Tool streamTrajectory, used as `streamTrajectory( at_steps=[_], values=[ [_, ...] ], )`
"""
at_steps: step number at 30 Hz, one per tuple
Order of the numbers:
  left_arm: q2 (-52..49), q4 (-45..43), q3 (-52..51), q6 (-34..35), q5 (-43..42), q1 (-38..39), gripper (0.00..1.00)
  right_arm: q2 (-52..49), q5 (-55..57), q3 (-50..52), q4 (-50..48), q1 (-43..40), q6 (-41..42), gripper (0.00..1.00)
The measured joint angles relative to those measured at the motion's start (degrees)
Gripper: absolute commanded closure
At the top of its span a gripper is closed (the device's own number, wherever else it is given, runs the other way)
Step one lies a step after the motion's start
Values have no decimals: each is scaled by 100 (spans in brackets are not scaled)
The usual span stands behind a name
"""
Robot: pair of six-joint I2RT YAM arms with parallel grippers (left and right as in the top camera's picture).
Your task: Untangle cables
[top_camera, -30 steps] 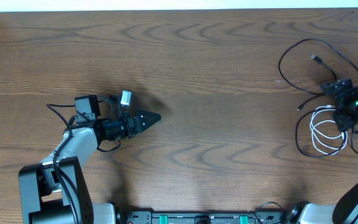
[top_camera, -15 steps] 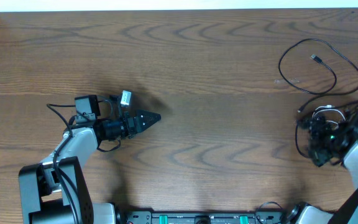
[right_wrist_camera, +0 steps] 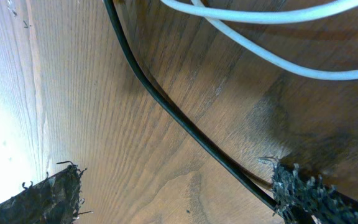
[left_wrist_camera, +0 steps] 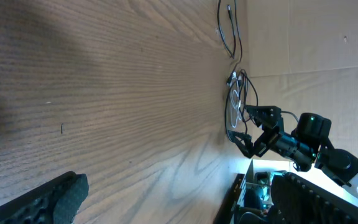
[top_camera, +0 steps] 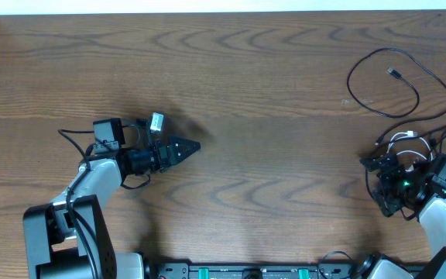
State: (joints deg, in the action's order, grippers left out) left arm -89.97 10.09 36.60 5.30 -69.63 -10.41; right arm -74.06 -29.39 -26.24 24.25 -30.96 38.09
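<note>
"Wood tabletop (top_camera: 269,116) on my screen. Where are the cables (top_camera: 399,139)?"

"Far right edge. One black loop (top_camera: 420,87) lies by itself, and the others are bunched under my right gripper (top_camera: 378,184). Its fingers are spread, a black cable (right_wrist_camera: 166,106) runs between them, and nothing is pinched. My left gripper (top_camera: 186,147), also spread, sits mid-left, well apart."

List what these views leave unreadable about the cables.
- Overhead: most of the white cable, hidden under the right gripper.
- Right wrist: where the black cable runs, cut off by frame edges.
- Left wrist: crossings in the cable pile, too small to trace.
- Overhead: the loop's plug, too small to identify.
</note>
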Motion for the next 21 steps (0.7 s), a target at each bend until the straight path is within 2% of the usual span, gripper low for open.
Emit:
streamTrajectory(
  at_steps=[14, 21],
  values=[
    [0, 0, 0, 0, 0, 2, 0, 33, -61, 26, -4, -2, -2, 1],
    [-2, 0, 0, 0, 0, 0, 0, 496, 254, 232, -70, 15, 2, 1]
  ],
)
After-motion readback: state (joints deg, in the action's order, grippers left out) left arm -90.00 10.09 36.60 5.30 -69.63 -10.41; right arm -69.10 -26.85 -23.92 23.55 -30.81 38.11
